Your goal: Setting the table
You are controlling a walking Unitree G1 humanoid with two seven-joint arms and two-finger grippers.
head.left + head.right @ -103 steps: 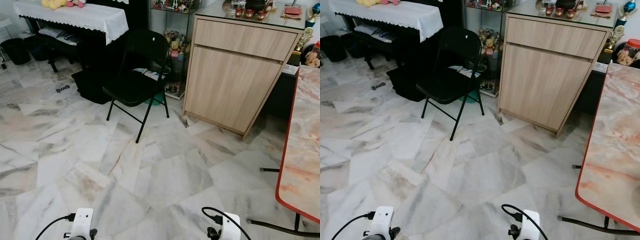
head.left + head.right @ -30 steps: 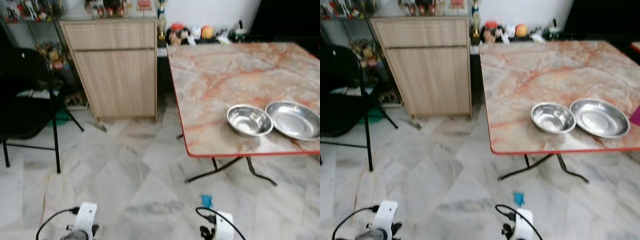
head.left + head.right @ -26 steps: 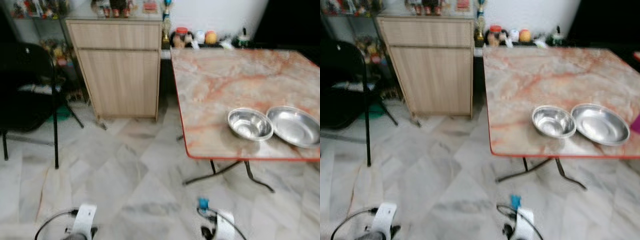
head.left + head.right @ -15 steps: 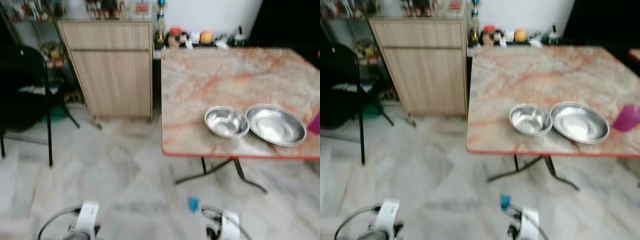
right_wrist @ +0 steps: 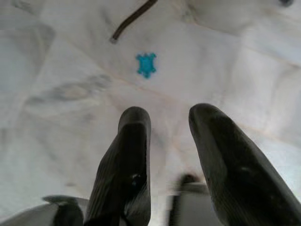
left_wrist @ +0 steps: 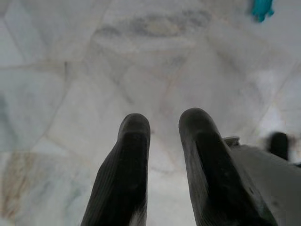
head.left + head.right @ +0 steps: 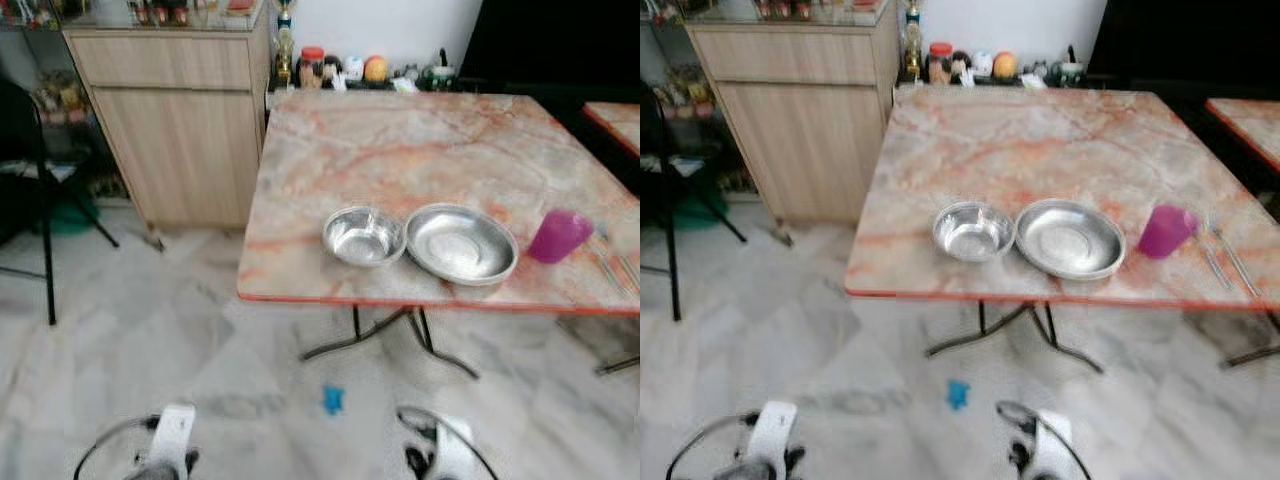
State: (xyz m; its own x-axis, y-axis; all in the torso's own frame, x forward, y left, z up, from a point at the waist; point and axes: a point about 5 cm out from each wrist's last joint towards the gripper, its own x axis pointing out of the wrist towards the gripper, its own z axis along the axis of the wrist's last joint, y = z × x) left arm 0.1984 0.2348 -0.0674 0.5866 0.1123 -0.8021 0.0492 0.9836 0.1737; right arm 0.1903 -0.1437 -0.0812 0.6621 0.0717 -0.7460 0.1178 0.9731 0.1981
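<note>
A: Left end effector (image 6: 162, 136) and right end effector (image 5: 169, 136) hang released, empty, over the floor.

B: Steel bowl (image 7: 363, 236) sits near the desk's (image 7: 300, 180) near edge; probably light, stiff, slippery. Pinch its rim.

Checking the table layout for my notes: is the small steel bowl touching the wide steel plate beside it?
Yes, it appears so. In the left eye view the small steel bowl and wide steel plate meet rim to rim with no visible gap.
</note>
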